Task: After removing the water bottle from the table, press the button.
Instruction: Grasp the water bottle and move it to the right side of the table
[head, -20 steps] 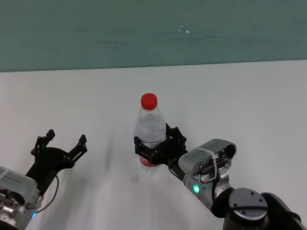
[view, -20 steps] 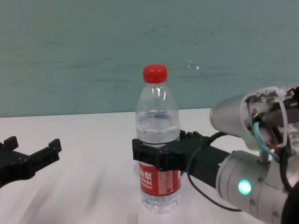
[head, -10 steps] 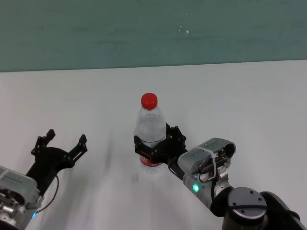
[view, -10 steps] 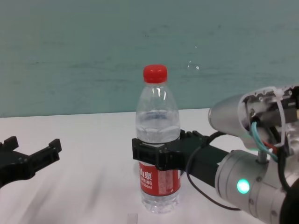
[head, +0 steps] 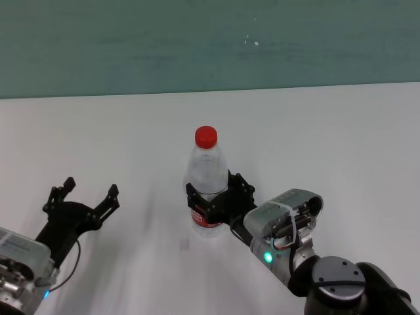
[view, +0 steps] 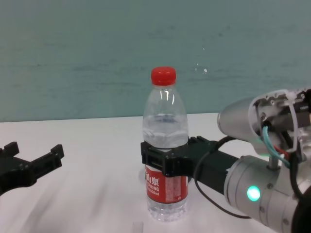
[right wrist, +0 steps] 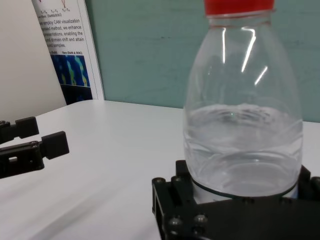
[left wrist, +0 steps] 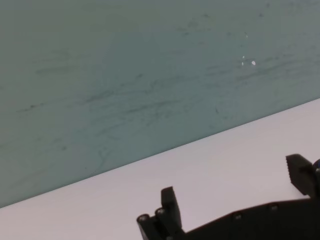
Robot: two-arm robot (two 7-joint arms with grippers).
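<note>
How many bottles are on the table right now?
1. The water bottle stands upright near the middle of the table, with the right gripper around its waist. No other bottle shows in any view; the button isn't visible either.

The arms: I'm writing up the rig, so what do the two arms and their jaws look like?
The right gripper is matte black with screw-studded blocky jaws. It sits on a rounded silver-grey arm bearing a green light, black cable and teal wires. The left gripper is also black, on a silver-grey wrist with a thin black cable.
</note>
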